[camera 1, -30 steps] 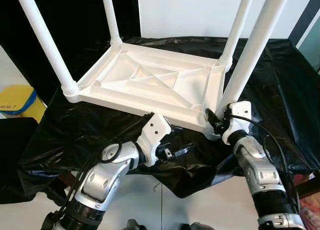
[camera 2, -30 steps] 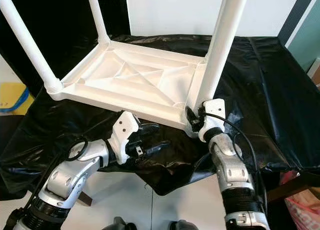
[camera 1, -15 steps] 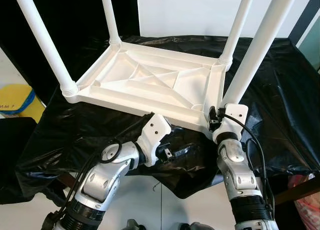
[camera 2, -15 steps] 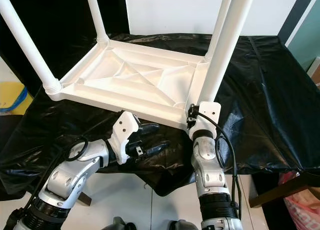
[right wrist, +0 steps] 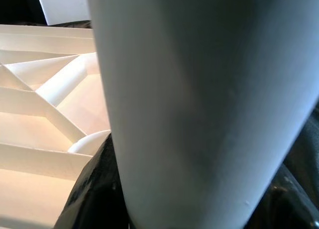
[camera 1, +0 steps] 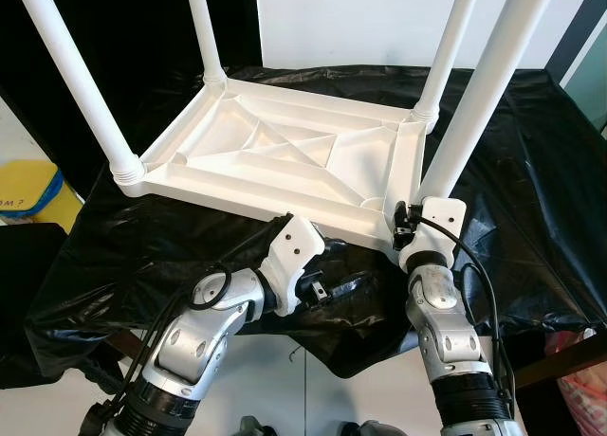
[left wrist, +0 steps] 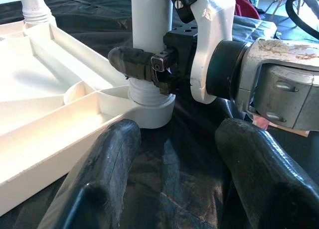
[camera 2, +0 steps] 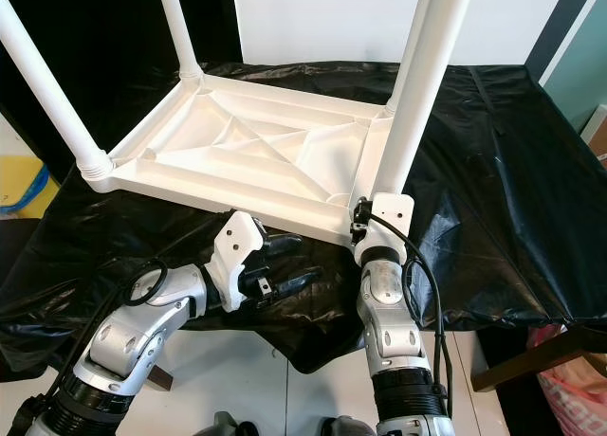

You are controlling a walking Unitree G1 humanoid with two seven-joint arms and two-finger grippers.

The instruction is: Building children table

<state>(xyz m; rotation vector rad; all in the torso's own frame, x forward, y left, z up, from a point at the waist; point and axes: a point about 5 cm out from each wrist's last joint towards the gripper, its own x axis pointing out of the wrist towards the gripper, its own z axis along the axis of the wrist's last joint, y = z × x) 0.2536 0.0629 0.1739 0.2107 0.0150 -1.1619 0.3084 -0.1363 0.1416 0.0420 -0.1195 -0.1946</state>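
Note:
A white plastic children's table (camera 1: 285, 152) lies upside down on a black sheet, its legs pointing up. My right gripper (camera 2: 365, 218) is shut on the near-right leg (camera 1: 474, 95) just above its threaded base; the left wrist view shows one of its fingers (left wrist: 137, 63) pressed against that leg (left wrist: 149, 40). The leg (right wrist: 199, 89) sits close in the right wrist view, with dark fingers (right wrist: 94, 189) beside it. My left gripper (camera 2: 294, 263) is open and holds nothing. It hovers over the sheet just in front of the tabletop's near edge, pointing toward that leg's socket.
The black plastic sheet (camera 1: 531, 171) covers the work surface and hangs over its front edge close to my arms. A yellow and blue object (camera 1: 28, 194) lies on the floor at the left. A pinkish bag (camera 1: 583, 379) sits low at the right.
My right forearm has swung left, so it now stands almost straight below the leg while the gripper keeps its hold. The left arm has stayed put.

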